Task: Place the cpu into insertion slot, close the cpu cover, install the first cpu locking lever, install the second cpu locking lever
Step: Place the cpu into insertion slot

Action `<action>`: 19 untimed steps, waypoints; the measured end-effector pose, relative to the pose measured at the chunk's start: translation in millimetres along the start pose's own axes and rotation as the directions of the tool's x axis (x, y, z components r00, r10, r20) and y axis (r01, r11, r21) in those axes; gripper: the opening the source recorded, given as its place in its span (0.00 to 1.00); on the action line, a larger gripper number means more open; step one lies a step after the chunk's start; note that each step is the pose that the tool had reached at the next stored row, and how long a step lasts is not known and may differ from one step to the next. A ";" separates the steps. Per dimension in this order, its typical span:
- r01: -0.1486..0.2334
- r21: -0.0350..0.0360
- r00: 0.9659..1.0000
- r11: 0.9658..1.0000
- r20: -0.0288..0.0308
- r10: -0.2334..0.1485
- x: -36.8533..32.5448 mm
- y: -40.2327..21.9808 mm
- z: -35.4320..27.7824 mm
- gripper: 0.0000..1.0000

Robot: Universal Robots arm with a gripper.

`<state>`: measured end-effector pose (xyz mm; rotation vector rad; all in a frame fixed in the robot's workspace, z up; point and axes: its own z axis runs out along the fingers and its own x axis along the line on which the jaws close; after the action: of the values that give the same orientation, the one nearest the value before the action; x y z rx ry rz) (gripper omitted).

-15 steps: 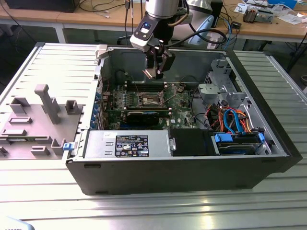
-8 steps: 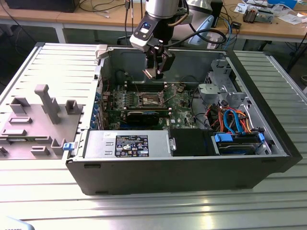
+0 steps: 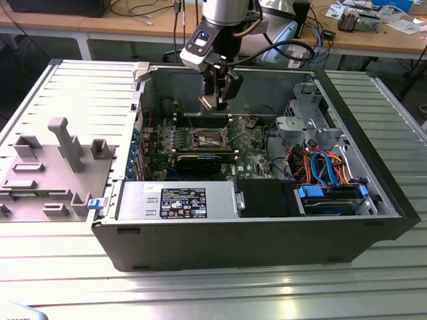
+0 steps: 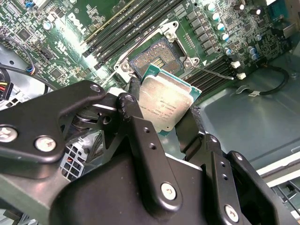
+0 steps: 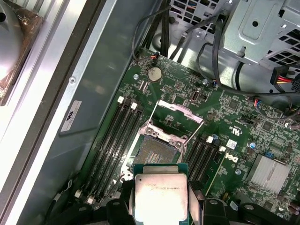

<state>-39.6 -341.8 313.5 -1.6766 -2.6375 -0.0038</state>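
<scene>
Second wrist view shows the cpu (image 4: 165,102), silvery top up, gripped at two opposite edges by the black fingers (image 4: 190,129) of the pincer (image 4: 164,99), held in the air above the insertion slot (image 4: 157,56) and apart from it. First wrist view shows that slot bare, the cpu cover (image 5: 183,111) tilted up open at one edge of it, and memory slots (image 5: 115,140) flanking it. Exterior view shows the arm reaching over the slot's motherboard (image 3: 250,143) inside the open computer case (image 3: 267,227) on the counter (image 3: 200,287).
</scene>
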 end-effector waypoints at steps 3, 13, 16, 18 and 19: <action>-0.003 0.000 1.000 1.000 0.000 0.003 0.0 0.0 0.1 0.55; -0.014 0.000 1.000 1.000 0.000 0.014 0.0 0.0 0.3 0.55; -0.017 0.000 1.000 1.000 0.000 0.017 0.0 0.0 0.3 0.55; -0.019 0.000 1.000 1.000 0.000 0.019 0.0 0.0 0.3 0.55; -0.020 0.000 1.000 1.000 0.000 0.020 0.0 0.0 0.3 0.55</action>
<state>-39.6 -341.8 313.1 -1.7024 -2.6210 -0.0039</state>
